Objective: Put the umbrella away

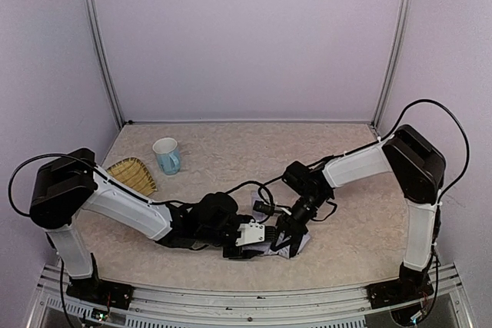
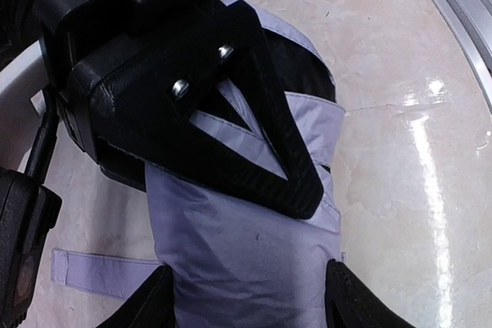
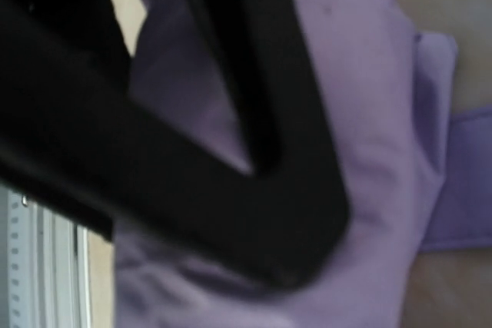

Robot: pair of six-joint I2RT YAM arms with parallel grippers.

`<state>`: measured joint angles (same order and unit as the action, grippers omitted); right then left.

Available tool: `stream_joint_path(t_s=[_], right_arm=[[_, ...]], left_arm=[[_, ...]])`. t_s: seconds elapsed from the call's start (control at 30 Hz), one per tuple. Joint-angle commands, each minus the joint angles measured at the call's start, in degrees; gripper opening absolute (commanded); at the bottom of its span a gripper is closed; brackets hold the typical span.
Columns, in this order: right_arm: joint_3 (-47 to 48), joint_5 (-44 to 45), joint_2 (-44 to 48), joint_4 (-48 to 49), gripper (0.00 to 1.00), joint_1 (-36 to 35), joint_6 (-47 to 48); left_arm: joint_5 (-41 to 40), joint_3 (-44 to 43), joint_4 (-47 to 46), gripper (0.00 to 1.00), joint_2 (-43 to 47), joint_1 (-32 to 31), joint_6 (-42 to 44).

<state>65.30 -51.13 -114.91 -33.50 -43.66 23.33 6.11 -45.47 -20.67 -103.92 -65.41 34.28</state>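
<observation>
Umbrella (image 1: pixel 298 245) lies on the desk (image 1: pixel 231 155) at near centre, folded into a short bundle directly under both tools. Its long axis seems to run left-right, straight out from the left tool (image 1: pixel 250 237). Left tool (image 2: pixel 246 306) straddles one end at medium width, with fingers (image 2: pixel 150 305) at both sides, still closing on the umbrella. One finger (image 2: pixel 261 151) of the right tool (image 1: pixel 286 236) lies across the top, and the tool seems to grip the umbrella. Both arms are equally near. The fabric is pale lavender, with black lining showing at the far end. The strap (image 2: pixel 92 274) lies loose and flat on the desk, not wrapped yet.
</observation>
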Motion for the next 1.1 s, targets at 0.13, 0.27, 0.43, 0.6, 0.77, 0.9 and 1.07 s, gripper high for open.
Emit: stream_joint_path(t_s=[0.13, 0.27, 0.43, 0.6, 0.77, 0.9, 1.07], right_arm=[[-3.9, 11.5, 0.3, 2.8, 0.43, -0.2, -6.6], [-6.0, 13.1, 9.3, 6.3, 0.70, -0.2, -11.0], [-7.2, 16.6, 21.8, 4.9, 0.94, 0.3, -14.5], [-7.1, 29.5, 29.0, -1.9, 0.99, 4.5, -18.6], [0.0, 50.3, 27.8, 1.3, 0.97, 9.6, -28.7], [10.0, 50.0, 15.6, 6.1, 0.87, 6.3, -33.9], [20.6, 54.5, 0.6, 5.4, 0.89, 1.2, -37.3]], left_arm=[[-3.5, -5.0, 20.9, 0.51, -11.4, 0.8, -2.3], [0.2, -6.1, 24.1, 0.48, -13.1, 0.4, -2.4], [1.5, -7.3, 25.9, 0.46, -14.2, 0.1, -2.7], [2.3, -7.6, 26.6, 0.46, -14.6, 0.0, -3.8], [4.2, -5.8, 23.9, 0.46, -12.9, 0.3, -3.7], [4.3, -5.7, 23.7, 0.46, -13.1, 0.3, -4.3], [4.1, -5.8, 23.6, 0.47, -12.6, 0.2, -4.2]])
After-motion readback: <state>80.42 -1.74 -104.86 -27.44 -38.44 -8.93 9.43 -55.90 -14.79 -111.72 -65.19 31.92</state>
